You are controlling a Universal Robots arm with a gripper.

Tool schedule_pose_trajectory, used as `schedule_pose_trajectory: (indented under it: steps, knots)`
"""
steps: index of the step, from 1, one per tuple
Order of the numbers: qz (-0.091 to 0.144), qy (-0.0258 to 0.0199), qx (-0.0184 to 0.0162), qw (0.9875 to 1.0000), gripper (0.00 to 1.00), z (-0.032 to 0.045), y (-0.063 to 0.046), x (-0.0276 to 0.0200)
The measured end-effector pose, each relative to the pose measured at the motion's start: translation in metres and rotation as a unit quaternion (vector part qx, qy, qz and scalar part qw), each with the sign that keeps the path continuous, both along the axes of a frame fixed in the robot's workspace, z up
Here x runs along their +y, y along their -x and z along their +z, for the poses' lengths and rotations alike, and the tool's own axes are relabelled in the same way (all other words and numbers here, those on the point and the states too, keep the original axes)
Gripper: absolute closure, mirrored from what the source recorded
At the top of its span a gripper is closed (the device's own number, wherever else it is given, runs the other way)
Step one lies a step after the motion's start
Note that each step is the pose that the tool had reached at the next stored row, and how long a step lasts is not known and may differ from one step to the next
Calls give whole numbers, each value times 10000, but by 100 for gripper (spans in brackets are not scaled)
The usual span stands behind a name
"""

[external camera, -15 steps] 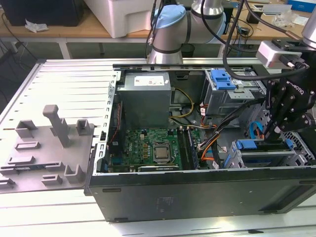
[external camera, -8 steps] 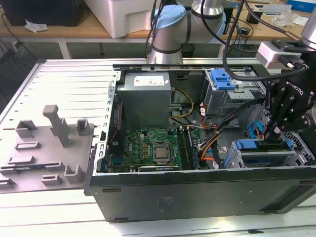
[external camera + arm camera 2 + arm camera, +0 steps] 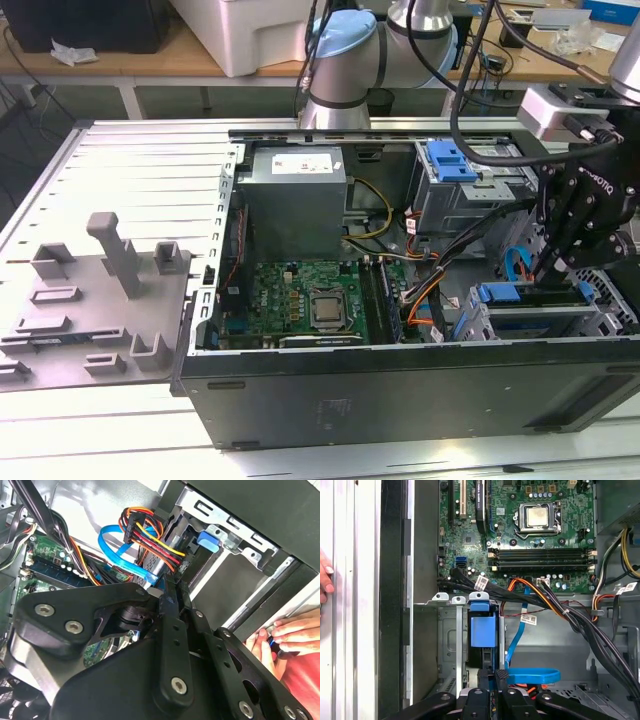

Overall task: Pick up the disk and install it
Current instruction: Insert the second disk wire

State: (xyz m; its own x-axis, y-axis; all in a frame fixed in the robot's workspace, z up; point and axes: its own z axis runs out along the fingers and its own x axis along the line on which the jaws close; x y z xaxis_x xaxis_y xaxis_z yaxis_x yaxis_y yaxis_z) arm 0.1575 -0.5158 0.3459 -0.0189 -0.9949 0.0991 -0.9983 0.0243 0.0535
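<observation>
Blue-framed, the disk [image 3: 483,630] stood on edge in the drive cage [image 3: 451,650] at about four o'clock in the exterior view, my gripper [image 3: 494,676] clamped on its near edge. I judged I was mid-insertion; next called for a straight push, clear of the cables [image 3: 560,611].

The arm [image 3: 390,45] has silver tube sections and a pale blue cap on its rounded joint housing, with black cables looped alongside. At the wrist sits a light grey block. The tool [image 3: 565,262] is matte black, built of flat linked bars with white lettering on its body; in the second wrist view, the links [image 3: 170,645] carry silver hex-socket screws at their pivots.
</observation>
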Motion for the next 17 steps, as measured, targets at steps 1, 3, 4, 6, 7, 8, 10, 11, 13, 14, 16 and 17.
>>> schedule_pose_trajectory:
  steps: [1, 3, 4, 6, 7, 8, 10, 11, 13, 14, 16, 17]
  knots:
    - [0, 0, 0, 10000, 84, -3, 0, 0]
    - [0, 0, 0, 10000, 84, -12, 0, 0]
    - [0, -1, 0, 10000, 84, -19, 0, 5]
    - [0, 0, 0, 10000, 84, -20, 0, 6]
    - [0, -1, 0, 10000, 84, -23, 0, 7]
    - [0, -1, 0, 10000, 84, -25, 0, 15]
    - [2, 1, 0, 10000, 84, -32, -3, 20]
    - [7, 6, 0, 10000, 84, -32, -6, 20]
    - [7, 17, 0, 10000, 84, -37, -6, 20]
    - [7, 23, 0, 10000, 84, -46, -5, 20]
    - [7, 24, 0, 10000, 84, -51, -6, 20]
    - [7, 25, 0, 10000, 84, -53, -5, 20]
